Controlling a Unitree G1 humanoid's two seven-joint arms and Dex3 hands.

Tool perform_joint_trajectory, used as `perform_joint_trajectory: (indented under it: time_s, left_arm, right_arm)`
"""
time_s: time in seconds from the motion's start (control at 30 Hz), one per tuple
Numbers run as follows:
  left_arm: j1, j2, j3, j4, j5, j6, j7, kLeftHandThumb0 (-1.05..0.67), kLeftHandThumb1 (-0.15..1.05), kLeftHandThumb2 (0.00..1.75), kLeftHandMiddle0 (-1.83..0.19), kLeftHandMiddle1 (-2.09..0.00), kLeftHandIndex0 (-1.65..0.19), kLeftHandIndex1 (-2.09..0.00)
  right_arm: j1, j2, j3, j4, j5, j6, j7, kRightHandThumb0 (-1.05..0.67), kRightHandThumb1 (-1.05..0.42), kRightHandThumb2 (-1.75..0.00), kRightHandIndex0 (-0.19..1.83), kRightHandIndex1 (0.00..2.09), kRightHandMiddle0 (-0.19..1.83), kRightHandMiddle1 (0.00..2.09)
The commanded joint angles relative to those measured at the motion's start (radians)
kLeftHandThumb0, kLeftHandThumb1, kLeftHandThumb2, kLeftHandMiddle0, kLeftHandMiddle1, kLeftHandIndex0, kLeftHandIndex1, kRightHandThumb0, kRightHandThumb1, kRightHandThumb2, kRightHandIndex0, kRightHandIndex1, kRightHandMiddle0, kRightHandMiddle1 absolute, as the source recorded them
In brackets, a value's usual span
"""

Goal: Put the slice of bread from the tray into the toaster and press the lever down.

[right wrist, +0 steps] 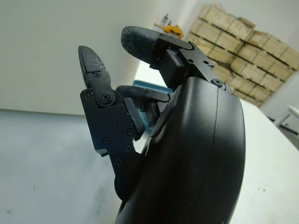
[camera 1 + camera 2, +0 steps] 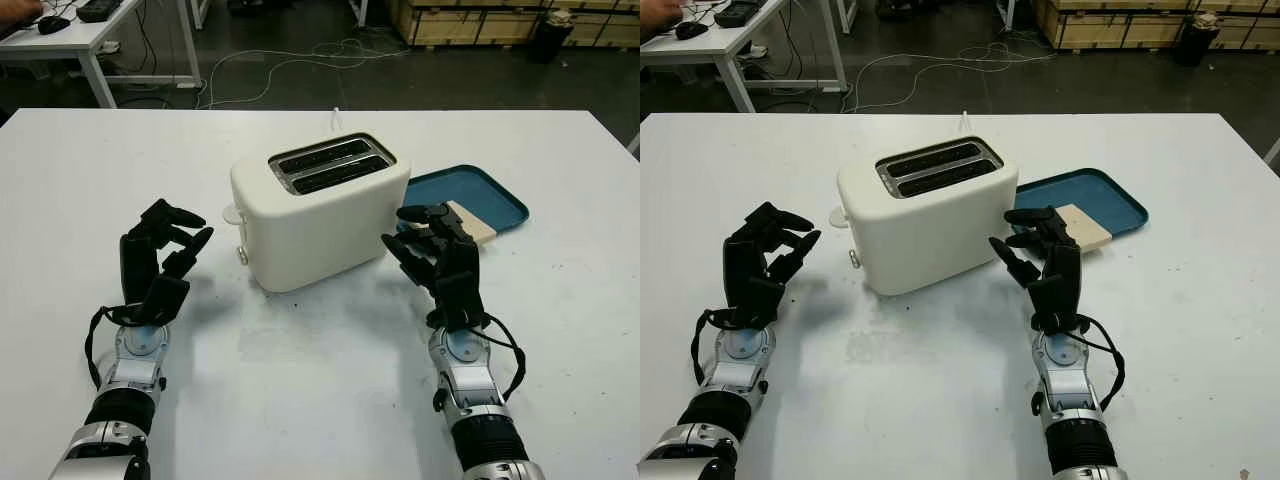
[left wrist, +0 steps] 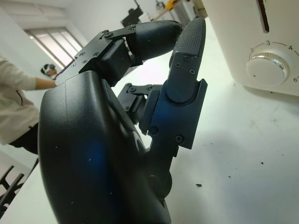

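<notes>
A white two-slot toaster point(image 2: 320, 205) stands in the middle of the white table point(image 2: 330, 400), both slots empty. Its lever point(image 2: 232, 213) and dial point(image 3: 266, 70) are on the end that faces my left hand. Behind and to the right of the toaster lies a blue tray point(image 2: 495, 195) with a pale slice of bread point(image 2: 1085, 226) on its near side. My right hand point(image 2: 408, 232) is raised just in front of the tray beside the toaster's right end, open and holding nothing; it covers part of the bread. Left of the toaster, my left hand point(image 2: 190, 235) is also up, but nearly closed.
The table's far edge runs just behind the toaster and tray. Beyond it are cables on the floor point(image 2: 300, 60), wooden crates point(image 2: 480, 20) and another desk point(image 2: 70, 35) at the back left, where a person's hand point(image 2: 20, 12) rests.
</notes>
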Motion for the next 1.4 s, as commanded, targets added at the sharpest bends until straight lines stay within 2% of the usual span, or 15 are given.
perform_joint_trajectory:
  time_s: [0.0, 0.13, 0.2, 0.27, 0.4, 0.53, 0.73, 0.9, 1.1, 1.37]
  left_arm:
    - [0.013, -0.018, -0.006, 0.017, -0.001, -0.012, 0.004, -0.62, 0.91, 0.00, -0.72, -1.49, -0.70, -1.28]
    - [0.015, -0.017, -0.008, 0.011, 0.009, -0.009, 0.016, -0.62, 0.92, 0.01, -0.71, -1.49, -0.70, -1.29]
    - [0.015, -0.016, -0.009, 0.012, 0.008, -0.013, 0.015, -0.61, 0.92, 0.01, -0.71, -1.50, -0.70, -1.29]
    - [0.014, -0.018, -0.007, 0.013, 0.001, -0.017, 0.011, -0.61, 0.92, 0.01, -0.71, -1.50, -0.69, -1.30]
    - [0.013, -0.020, -0.004, 0.015, -0.011, -0.015, 0.000, -0.61, 0.92, 0.00, -0.71, -1.50, -0.69, -1.29]
    - [0.011, -0.017, -0.003, 0.015, -0.006, -0.012, 0.003, -0.60, 0.92, 0.00, -0.71, -1.49, -0.70, -1.29]
    - [0.008, -0.017, -0.005, 0.014, 0.001, -0.007, 0.011, -0.61, 0.92, 0.00, -0.71, -1.50, -0.69, -1.30]
    - [0.006, -0.014, -0.006, 0.017, 0.004, -0.013, 0.011, -0.60, 0.92, 0.01, -0.70, -1.51, -0.68, -1.31]
    - [0.000, -0.014, -0.002, 0.028, -0.011, -0.027, -0.001, -0.59, 0.91, 0.01, -0.69, -1.50, -0.68, -1.30]
    - [0.003, -0.015, -0.002, 0.022, -0.008, -0.018, -0.002, -0.59, 0.92, 0.00, -0.69, -1.50, -0.69, -1.29]
  right_arm:
    - [0.009, -0.010, -0.003, -0.021, 0.013, 0.011, 0.010, -0.32, -0.81, 0.00, 0.38, 1.42, 0.48, 1.11]
    - [0.021, -0.054, -0.018, -0.052, -0.004, -0.042, 0.017, -0.36, -0.82, -0.01, 0.37, 1.42, 0.44, 1.05]
    - [0.023, -0.102, -0.037, -0.055, -0.051, -0.112, -0.019, -0.36, -0.83, -0.01, 0.35, 1.40, 0.42, 1.00]
    - [0.026, -0.149, -0.060, -0.075, -0.121, -0.141, -0.078, -0.37, -0.82, 0.00, 0.35, 1.30, 0.46, 0.86]
    - [0.013, -0.291, -0.089, -0.044, -0.298, -0.209, -0.211, -0.32, -0.81, 0.00, 0.33, 1.19, 0.49, 0.66]
    - [0.018, -0.465, -0.069, -0.001, -0.532, -0.152, -0.349, -0.29, -0.73, 0.00, 0.36, 1.00, 0.54, 0.51]
    - [0.007, -0.622, 0.031, 0.100, -0.743, -0.081, -0.480, -0.29, -0.66, 0.00, 0.46, 0.62, 0.64, 0.19]
    - [-0.034, -0.663, 0.123, 0.173, -0.806, 0.010, -0.478, -0.32, -0.58, 0.00, 0.46, 0.44, 0.64, 0.09]
    - [-0.115, -0.672, 0.238, 0.307, -0.832, 0.036, -0.495, -0.34, -0.51, 0.00, 0.50, 0.27, 0.64, 0.03]
    - [-0.236, -0.623, 0.394, 0.585, -0.854, 0.019, -0.715, -0.34, -0.52, -0.01, 0.50, 0.21, 0.62, 0.00]
